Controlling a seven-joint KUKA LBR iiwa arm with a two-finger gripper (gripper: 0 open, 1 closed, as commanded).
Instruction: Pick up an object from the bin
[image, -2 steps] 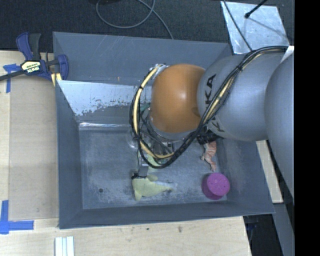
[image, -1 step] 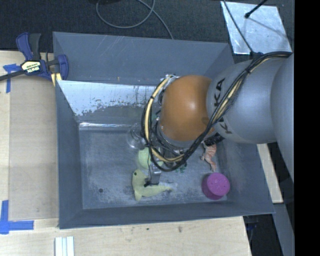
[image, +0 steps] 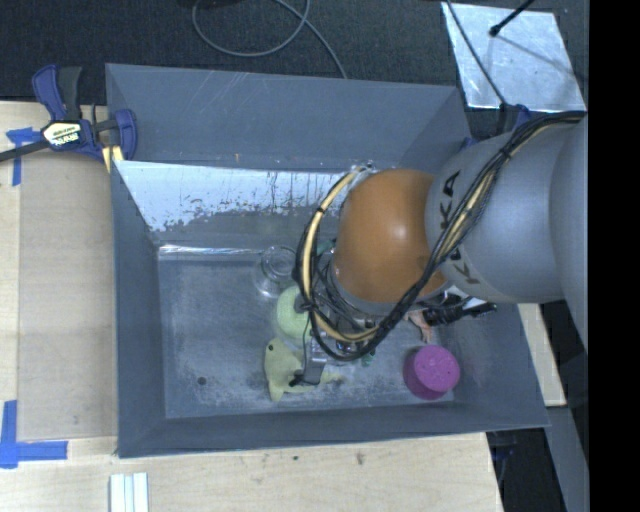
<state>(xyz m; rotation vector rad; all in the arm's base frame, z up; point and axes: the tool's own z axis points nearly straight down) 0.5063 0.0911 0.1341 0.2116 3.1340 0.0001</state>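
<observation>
Looking down from above, the tool is low at the bin's front, against a pale yellow floppy thing. I cannot tell how far open it is (the cabled wrist hides it), nor whether it has hold of anything. I would expect two kinds of trouble: the limp thing could slip free on lifting, or the pale green lump just behind could get nudged. The magenta cylinder sits well apart. The bin floor is scuffed grey metal, mostly bare leftward, and the sloping front wall is close.
</observation>
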